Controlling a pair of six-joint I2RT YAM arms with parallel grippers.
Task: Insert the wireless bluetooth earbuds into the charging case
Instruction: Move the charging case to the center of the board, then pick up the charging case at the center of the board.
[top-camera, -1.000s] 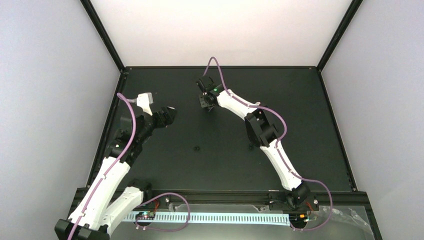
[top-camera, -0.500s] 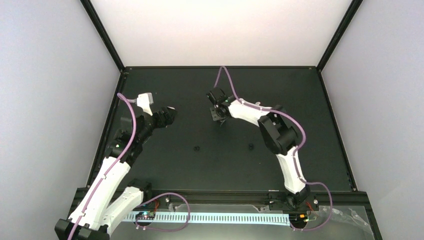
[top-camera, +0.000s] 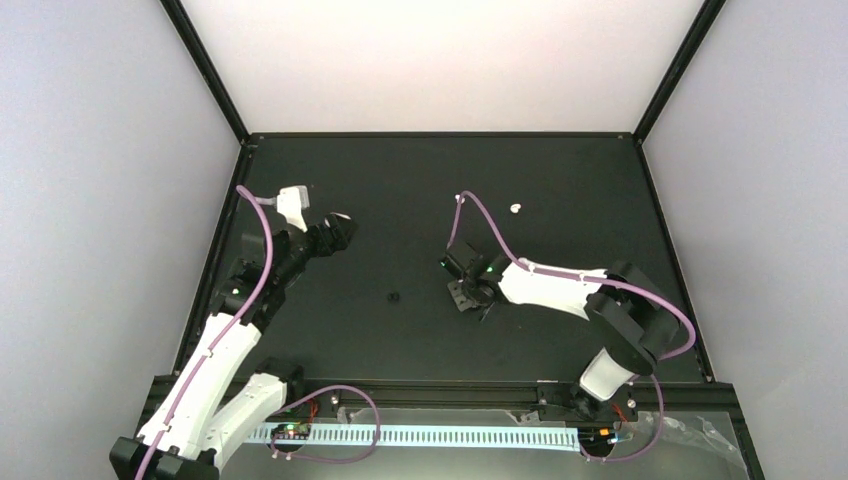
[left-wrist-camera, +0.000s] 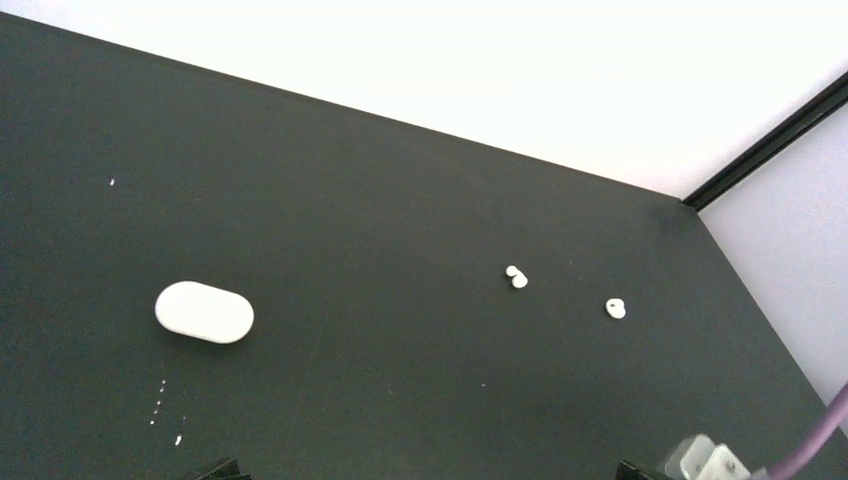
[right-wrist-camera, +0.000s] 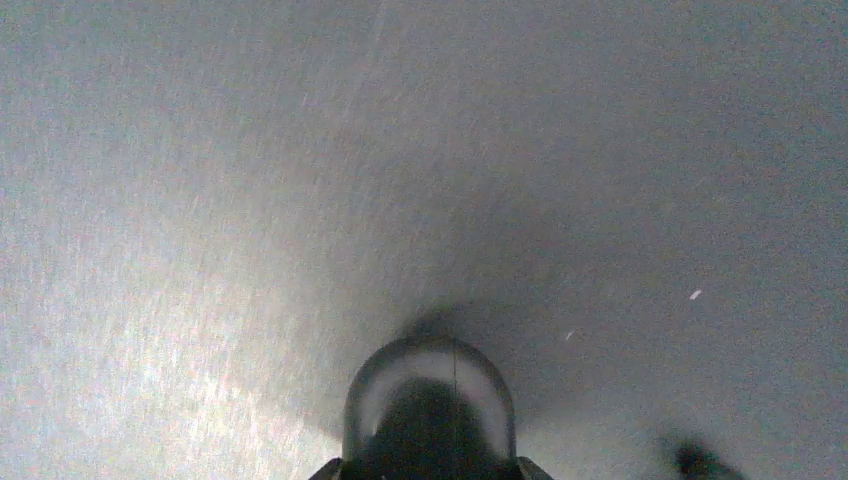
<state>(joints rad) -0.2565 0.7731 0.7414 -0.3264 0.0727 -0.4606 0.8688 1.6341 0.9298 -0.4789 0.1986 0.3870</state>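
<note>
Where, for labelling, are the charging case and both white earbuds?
White charging case (left-wrist-camera: 204, 312): left wrist view, middle of its top.
Earbud nearer the case (left-wrist-camera: 518, 281): left wrist view, centre.
Farther earbud (left-wrist-camera: 615, 308): left wrist view, centre.

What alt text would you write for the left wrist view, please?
A white oval charging case lies on the left of a dark table, apparently closed. A white earbud lies right of centre and a second earbud farther right, both apart from the case.
</note>
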